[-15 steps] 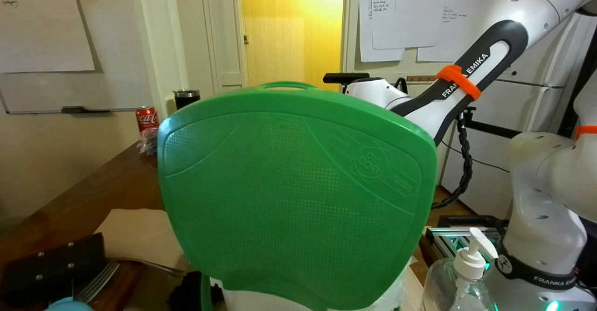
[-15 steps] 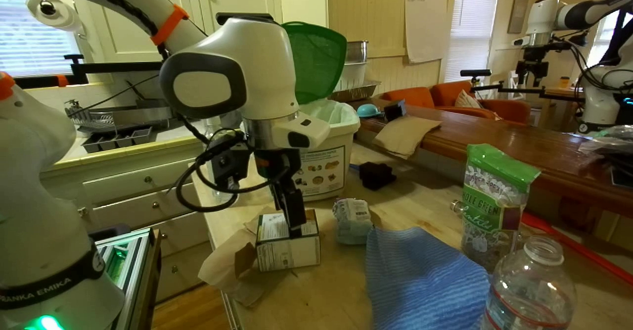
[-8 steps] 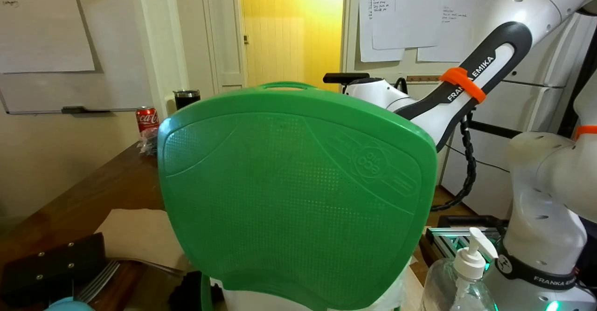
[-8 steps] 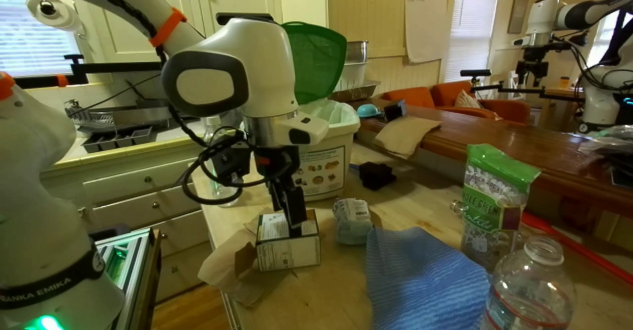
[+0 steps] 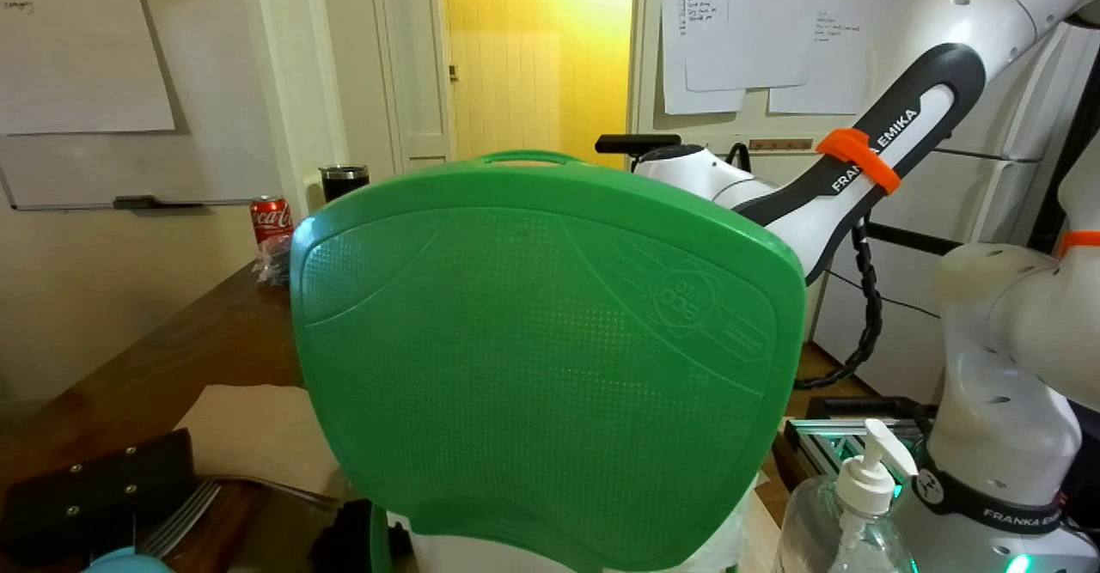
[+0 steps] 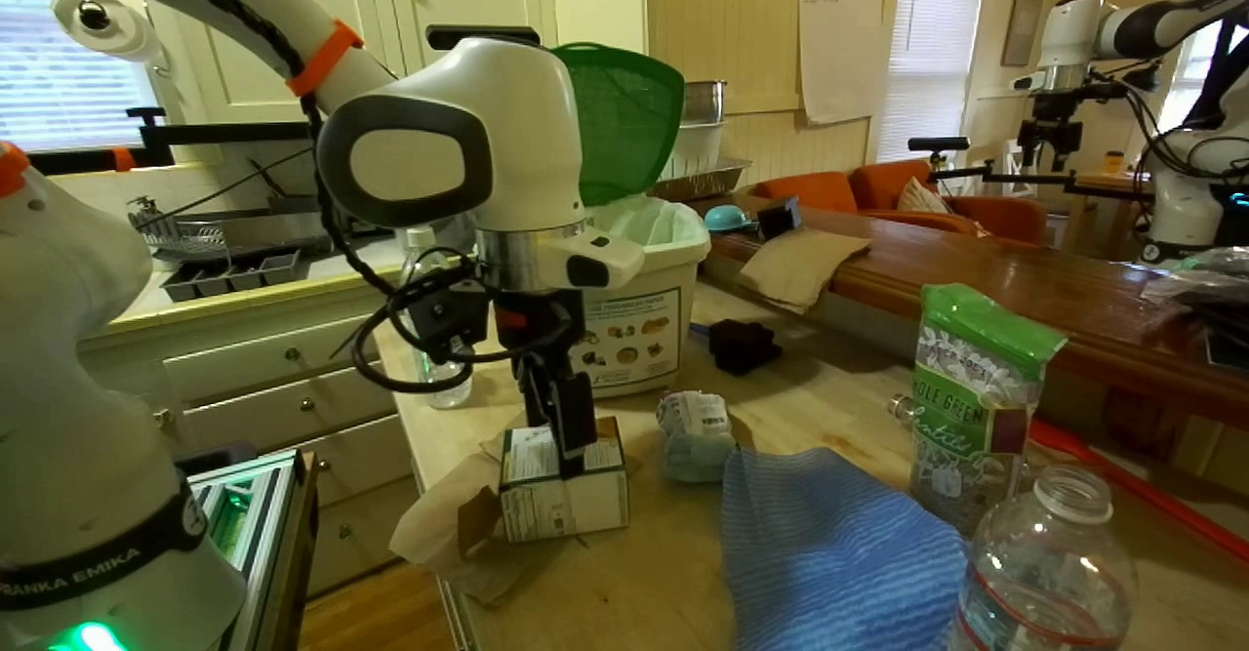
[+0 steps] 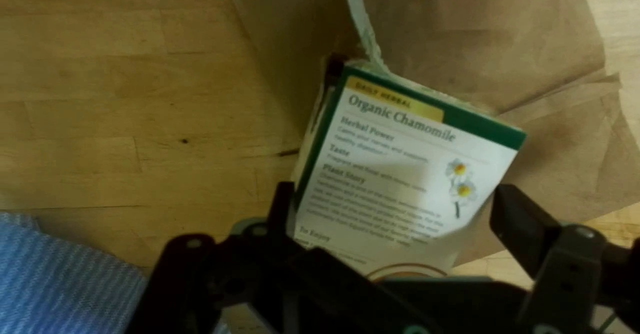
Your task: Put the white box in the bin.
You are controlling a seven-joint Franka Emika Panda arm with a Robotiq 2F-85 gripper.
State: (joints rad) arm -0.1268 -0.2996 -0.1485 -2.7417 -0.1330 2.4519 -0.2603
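The white box (image 6: pixel 566 503) is a tea carton with green edges, standing on the wooden table. In the wrist view its printed face (image 7: pixel 385 184) lies between my fingers, turned at an angle to them. My gripper (image 7: pixel 395 190) is over the box with its fingers wide apart, one at each side edge. A gap shows beside the right finger lower down. In an exterior view the gripper (image 6: pixel 566 446) reaches down onto the box. The bin (image 6: pixel 634 324) is white with a pale liner. Its green lid (image 6: pixel 629 124) stands open and also fills an exterior view (image 5: pixel 550 350), hiding box and gripper.
Brown paper (image 6: pixel 459 534) lies against the box. A small wrapped packet (image 6: pixel 696 436), blue cloth (image 6: pixel 839 544), lentil bag (image 6: pixel 981 397) and plastic bottle (image 6: pixel 1049 563) stand or lie to the right. A pump bottle (image 6: pixel 429 329) is beside the bin.
In an exterior view my gripper has shifted slightly left. The box has shifted a little left and toward the camera with it. The bin has not moved.
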